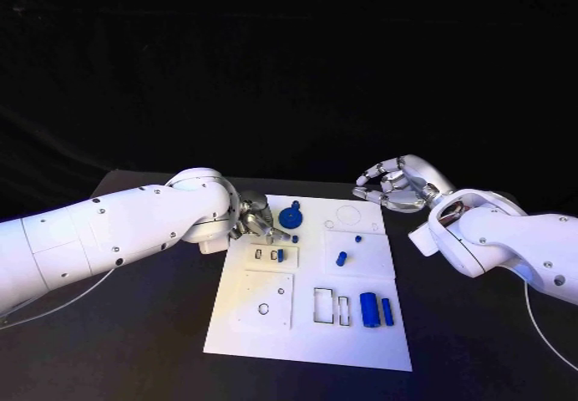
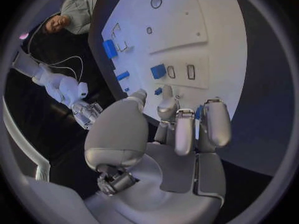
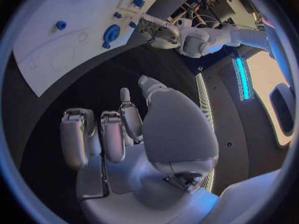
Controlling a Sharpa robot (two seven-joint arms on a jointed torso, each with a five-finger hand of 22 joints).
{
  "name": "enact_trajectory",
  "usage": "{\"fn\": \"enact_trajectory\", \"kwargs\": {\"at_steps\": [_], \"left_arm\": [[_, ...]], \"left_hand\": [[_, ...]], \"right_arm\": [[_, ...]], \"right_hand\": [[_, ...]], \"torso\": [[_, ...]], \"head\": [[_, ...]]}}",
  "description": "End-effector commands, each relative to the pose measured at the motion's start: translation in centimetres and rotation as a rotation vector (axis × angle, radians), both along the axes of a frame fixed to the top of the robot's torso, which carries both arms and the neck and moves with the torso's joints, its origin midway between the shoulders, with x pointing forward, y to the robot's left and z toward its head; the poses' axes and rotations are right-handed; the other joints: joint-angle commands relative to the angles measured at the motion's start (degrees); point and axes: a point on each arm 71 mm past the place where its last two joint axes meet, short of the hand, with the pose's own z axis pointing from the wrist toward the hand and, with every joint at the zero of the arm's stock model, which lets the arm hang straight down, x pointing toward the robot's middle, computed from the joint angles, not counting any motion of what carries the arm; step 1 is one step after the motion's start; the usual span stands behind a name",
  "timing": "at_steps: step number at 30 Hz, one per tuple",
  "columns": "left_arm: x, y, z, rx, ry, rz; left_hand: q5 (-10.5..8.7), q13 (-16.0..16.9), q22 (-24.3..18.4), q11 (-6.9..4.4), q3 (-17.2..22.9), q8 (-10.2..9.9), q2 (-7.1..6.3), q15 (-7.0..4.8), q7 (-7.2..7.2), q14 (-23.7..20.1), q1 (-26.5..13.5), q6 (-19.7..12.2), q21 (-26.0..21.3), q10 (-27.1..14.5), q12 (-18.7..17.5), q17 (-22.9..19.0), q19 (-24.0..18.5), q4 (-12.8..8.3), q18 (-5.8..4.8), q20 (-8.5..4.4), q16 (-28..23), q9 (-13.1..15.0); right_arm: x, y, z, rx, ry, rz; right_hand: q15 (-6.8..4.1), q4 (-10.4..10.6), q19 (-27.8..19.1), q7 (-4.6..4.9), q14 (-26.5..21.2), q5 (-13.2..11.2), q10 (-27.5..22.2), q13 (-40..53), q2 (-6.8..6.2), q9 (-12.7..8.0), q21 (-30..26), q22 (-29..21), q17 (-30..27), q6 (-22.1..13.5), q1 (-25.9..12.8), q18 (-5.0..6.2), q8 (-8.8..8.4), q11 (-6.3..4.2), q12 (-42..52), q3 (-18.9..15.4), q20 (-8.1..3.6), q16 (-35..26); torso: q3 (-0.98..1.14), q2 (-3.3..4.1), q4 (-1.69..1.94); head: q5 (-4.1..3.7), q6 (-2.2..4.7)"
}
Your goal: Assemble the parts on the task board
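Note:
The white task board (image 1: pixel 247 322) lies mid-table with blue parts on it. A round blue disc (image 1: pixel 291 218) sits near its far edge, and a small piece (image 1: pixel 295 204) lies just beyond it. Two long blue blocks (image 1: pixel 368 309) stand side by side near the front right. My left hand (image 1: pixel 253 219) hovers at the board's far left edge, its fingertips close beside the disc, fingers nearly closed and holding nothing. In the left wrist view a blue block (image 2: pixel 158 70) lies ahead of the fingers (image 2: pixel 186 129). My right hand (image 1: pixel 398 185) hangs off the far right corner, fingers loosely bent and empty.
More small blue pieces (image 1: pixel 341 258) lie mid-board, beside empty slots (image 1: pixel 323 305) and a round hole (image 1: pixel 264 309). A white cable (image 1: pixel 542 330) runs along the right arm. In the right wrist view the board (image 3: pixel 56 59) and my left hand (image 3: pixel 159 32) lie ahead.

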Motion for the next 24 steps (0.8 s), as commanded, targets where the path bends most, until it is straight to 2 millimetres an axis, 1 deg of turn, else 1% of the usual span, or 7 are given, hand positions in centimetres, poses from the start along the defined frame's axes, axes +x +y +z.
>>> {"fn": "enact_trajectory", "kwargs": {"at_steps": [1, 2, 4, 5, 9, 14, 24], "left_arm": [[-0.1, -0.4, -0.2, 0.07, 0.025, -0.037], [-0.1, -0.5, -0.2, 0.073, 0.027, -0.04], [0.0, -0.6, -0.3, 0.078, 0.031, -0.044], [0.0, -0.7, -0.3, 0.081, 0.034, -0.047], [0.0, -1.0, -0.5, 0.096, 0.047, -0.06], [0.1, -1.3, -0.7, 0.106, 0.058, -0.067], [0.0, -1.7, -0.9, 0.106, 0.072, -0.078]], "left_hand": [[0.04, 0.1, 0.1, -0.13, -0.3, 0.2, -0.11, -0.3, 0.03, 4.9, -0.6, -0.4, 0.3, 0.2, 0.2, 10.9, 0.4, -0.1, -0.69, -0.05, 0.2, 0.1], [0.06, 0.1, 0.2, -0.13, -0.3, 0.2, -0.09, -0.3, 0.03, 4.9, -0.6, -0.5, 0.4, 0.2, 0.2, 10.9, 0.5, -0.1, -0.71, -0.05, 0.2, 0.1], [0.08, 0.1, 0.2, -0.13, -0.3, 0.2, -0.07, -0.3, 0.03, 4.9, -0.6, -0.5, 0.4, 0.2, 0.3, 10.9, 0.5, -0.1, -0.7, -0.05, 0.3, 0.2], [0.15, 0.1, 0.4, -0.13, -0.3, 0.3, 0.02, -0.3, 0.03, 4.9, -0.6, -0.6, 0.5, 0.2, 0.3, 11.0, 0.6, -0.1, -0.74, -0.05, 0.3, 0.3], [0.22, 0.1, 0.3, -0.13, -0.4, 0.3, 0.17, -0.3, 0.04, 4.9, -0.6, -0.6, 0.4, 0.2, 0.3, 11.0, 0.5, -0.1, -0.72, -0.05, 0.3, 0.4], [0.28, 0.1, 0.4, -0.12, -0.4, 0.3, 0.36, -0.29, 0.06, 5.0, -0.7, -0.8, 0.5, 0.1, 0.3, 11.1, 0.5, -0.1, -0.74, -0.04, 0.4, 0.6], [0.37, 0.1, 0.4, -0.11, -0.3, 0.4, 0.56, -0.27, 0.06, 5.0, -0.4, -0.9, 0.5, 0.0, 0.3, 11.1, 0.4, -0.2, -0.73, -0.03, 0.4, 0.8]], "right_arm": [[0.0, 0.1, -0.2, -0.014, 0.011, 0.006], [0.1, 0.1, -0.2, -0.014, 0.011, 0.006], [0.1, 0.1, -0.2, -0.015, 0.012, 0.004], [0.1, 0.1, -0.2, -0.016, 0.012, 0.004], [0.2, 0.2, -0.3, -0.017, 0.014, 0.002], [0.2, 0.2, -0.3, -0.017, 0.014, 0.001], [0.3, 0.2, -0.3, -0.022, 0.013, 0.002]], "right_hand": [[-0.24, 0.2, 2.1, 0.01, 4.1, 0.3, -0.1, 2.1, -0.12, 0.1, -0.4, 10.8, 7.2, -0.4, -0.5, 0.43, 0.29, -0.31, -0.2, -0.2, -0.25, -0.3], [-0.24, 0.2, 2.0, 0.01, 4.1, 0.4, -0.2, 2.1, -0.13, 0.2, -0.5, 10.8, 7.1, -0.4, -0.5, 0.45, 0.35, -0.31, -0.3, -0.2, -0.26, -0.3], [-0.24, 0.2, 2.0, 0.03, 4.1, 0.6, -0.2, 2.0, -0.15, 0.2, -0.5, 10.7, 7.1, -0.5, -0.5, 0.47, 0.4, -0.31, -0.3, -0.2, -0.26, -0.3], [-0.24, 0.2, 2.0, 0.03, 4.1, 0.6, -0.2, 2.0, -0.15, 0.2, -0.5, 10.7, 7.1, -0.5, -0.5, 0.47, 0.4, -0.31, -0.3, -0.2, -0.26, -0.3], [-0.24, 0.2, 2.0, 0.03, 4.1, 0.6, -0.2, 2.0, -0.15, 0.2, -0.5, 10.7, 7.1, -0.5, -0.5, 0.47, 0.4, -0.31, -0.3, -0.2, -0.26, -0.3], [-0.24, 0.3, 1.9, 0.04, 4.1, 0.7, -0.3, 1.9, -0.16, 0.2, -0.6, 10.6, 7.0, -0.7, -0.6, 0.5, 0.45, -0.29, -0.4, -0.2, -0.27, -0.3], [-0.23, 0.3, 1.9, 0.08, 4.1, 0.9, -0.3, 1.9, -0.1, 0.3, -0.7, 10.6, 7.0, -0.9, -0.5, 0.51, 0.51, -0.27, -0.4, -0.2, -0.27, -0.4]], "torso": [[0.02, 0.09, 0.09], [-0.02, 0.1, 0.05], [0.04, 0.11, 0.05], [0.0, 0.1, -0.01], [-0.08, 0.12, -0.01], [-0.26, 0.22, 0.11], [-0.37, 0.33, 0.27]], "head": [[-0.4, -0.17], [-0.29, -0.11], [-0.05, -0.17], [-0.08, -0.17], [0.05, -0.24], [-0.05, -0.2], [-0.27, -0.41]]}}
